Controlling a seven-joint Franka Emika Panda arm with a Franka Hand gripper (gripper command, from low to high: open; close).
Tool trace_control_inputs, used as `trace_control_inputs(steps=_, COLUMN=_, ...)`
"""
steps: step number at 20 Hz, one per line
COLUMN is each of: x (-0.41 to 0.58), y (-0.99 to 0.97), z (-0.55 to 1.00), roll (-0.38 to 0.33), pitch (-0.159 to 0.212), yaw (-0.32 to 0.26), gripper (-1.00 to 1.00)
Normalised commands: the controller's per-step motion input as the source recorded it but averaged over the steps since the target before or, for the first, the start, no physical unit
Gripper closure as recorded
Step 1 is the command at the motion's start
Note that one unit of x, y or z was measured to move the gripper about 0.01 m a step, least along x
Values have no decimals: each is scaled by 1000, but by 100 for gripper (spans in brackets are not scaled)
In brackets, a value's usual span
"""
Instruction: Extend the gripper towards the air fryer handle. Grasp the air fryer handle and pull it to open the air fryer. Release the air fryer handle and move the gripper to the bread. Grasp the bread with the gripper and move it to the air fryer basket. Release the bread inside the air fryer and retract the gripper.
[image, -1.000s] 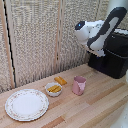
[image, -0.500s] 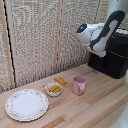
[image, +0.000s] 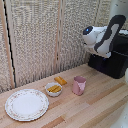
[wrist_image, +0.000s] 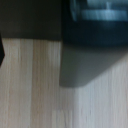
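I'm holding the gripper (image: 100, 52) at the upper right of the exterior frame, right against the air fryer (image: 114, 62); its fingers are spread. The handle is hidden from me and the wrist view is blurring, so I'm risking a blind bump or a missed grasp. The bread (image: 60, 80) is lying at lower centre, beside the white bowl (image: 53, 89), well apart from the gripper.

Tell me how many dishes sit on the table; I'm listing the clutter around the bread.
3: a plate at the exterior view's left, a small bowl of yellow sticks beside it, and a pink cup right of the bowl. None looks hidden.
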Motion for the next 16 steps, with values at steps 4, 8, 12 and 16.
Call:
trace_control_inputs(steps=4, x=-37, y=-321, z=0, roll=-34, pitch=31, yaw=110, gripper=100)
trace_control_inputs(steps=8, x=0, y=-19, z=0, roll=0, pitch=-1, yaw=-20, gripper=100)
trace_control_inputs(steps=12, x=197, y=-19, z=56, roll=20, pitch=32, yaw=-51, gripper=100)
trace_control_inputs(steps=16, x=236, y=-231, z=394, roll=155, pitch=222, yaw=-27, gripper=100)
